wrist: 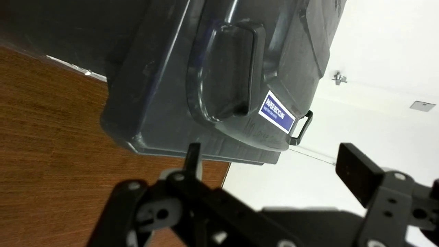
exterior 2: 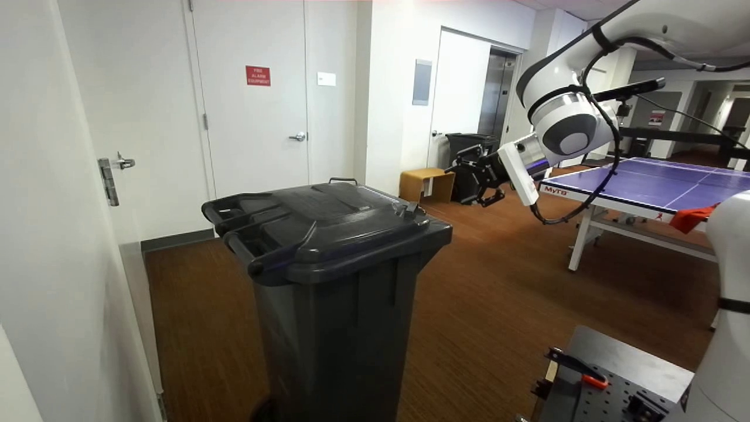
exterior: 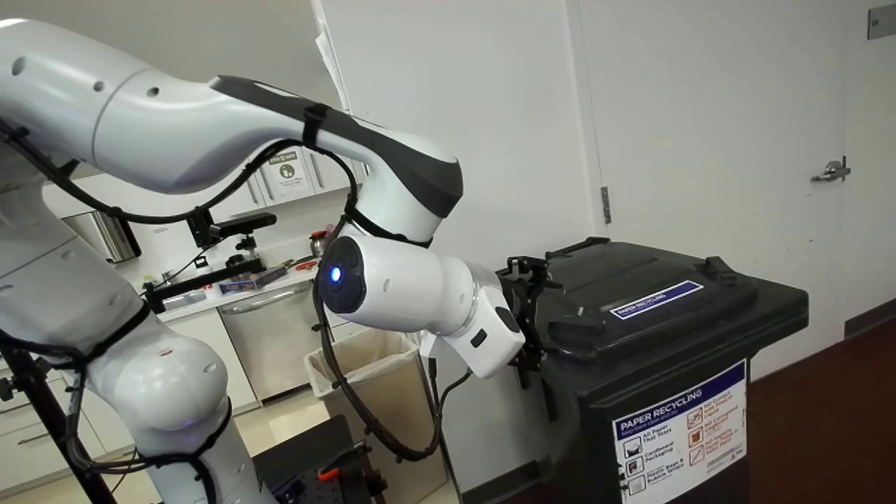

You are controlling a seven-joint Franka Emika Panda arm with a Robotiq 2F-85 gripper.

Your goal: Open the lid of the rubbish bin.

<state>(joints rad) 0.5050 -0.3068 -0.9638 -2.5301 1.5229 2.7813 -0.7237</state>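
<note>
The rubbish bin (exterior: 584,448) is a large black wheelie bin with a paper recycling sticker; it also shows in an exterior view (exterior 2: 351,328). Its black lid (exterior: 595,280) lies shut and carries a blue-and-white label. The lid shows in an exterior view (exterior 2: 328,205) and in the wrist view (wrist: 295,65), where a recessed grip (wrist: 255,68) and a small loop handle (wrist: 303,128) stand out. My gripper (exterior 2: 469,181) is open and empty, apart from the bin, beyond its edge. In the wrist view my gripper (wrist: 274,164) has its fingers wide apart, below the lid's edge.
A beige open bin (exterior: 392,406) with a white liner stands near the arm. A white wall and door (exterior: 714,154) stand behind the bin. A table-tennis table (exterior 2: 662,181), a wooden stool (exterior 2: 428,176) and a second black bin (exterior 2: 469,140) stand farther off.
</note>
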